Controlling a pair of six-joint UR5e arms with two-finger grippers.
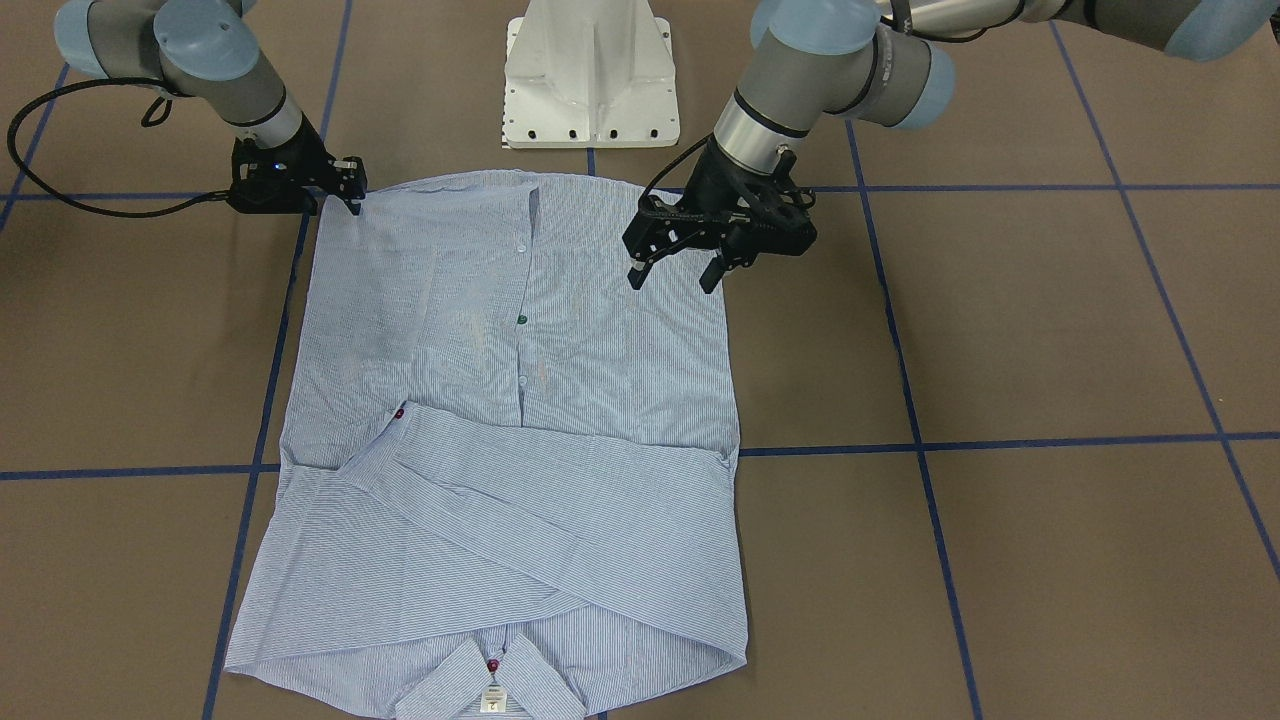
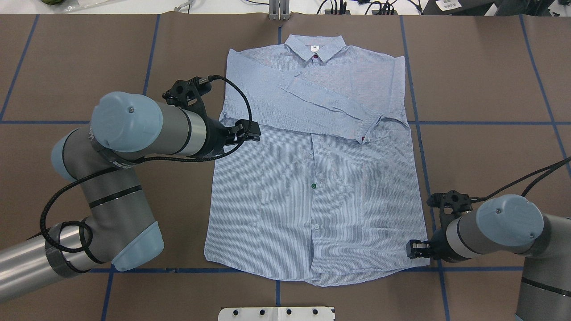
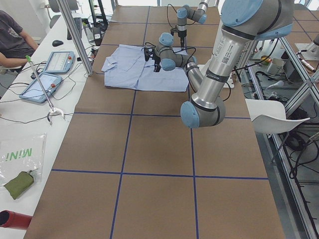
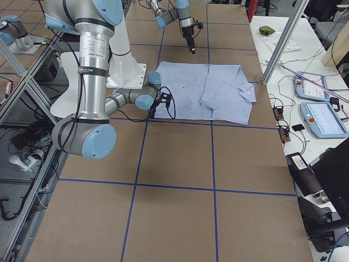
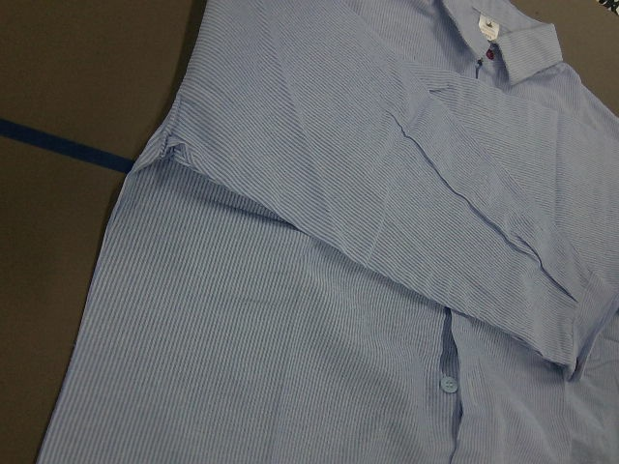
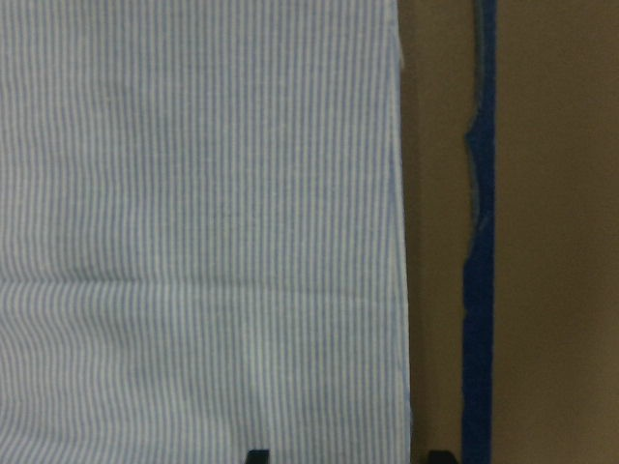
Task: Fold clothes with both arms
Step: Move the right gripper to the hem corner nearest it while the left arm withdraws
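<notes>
front view: left gripper point(image 1: 673, 279) hangs over the shirt point(image 1: 520, 420) near its side, fingers apart, holding nothing. right gripper point(image 1: 350, 196) sits low at the hem corner.

overhead: shirt lies flat on the table point(image 2: 490, 67), sleeves point(image 2: 321, 100) crossed over the chest just past the left gripper, collar point(image 2: 317, 46) further out.

right wrist cam: fingertips point(image 6: 256, 455) spread, the shirt's side edge running between them.

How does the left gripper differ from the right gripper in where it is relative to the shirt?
The left gripper hangs well above the shirt, beside its armpit; the right gripper sits low at a hem corner. The right gripper's fingertips straddle the shirt's side edge; the left gripper touches no cloth. Both are open.
</notes>
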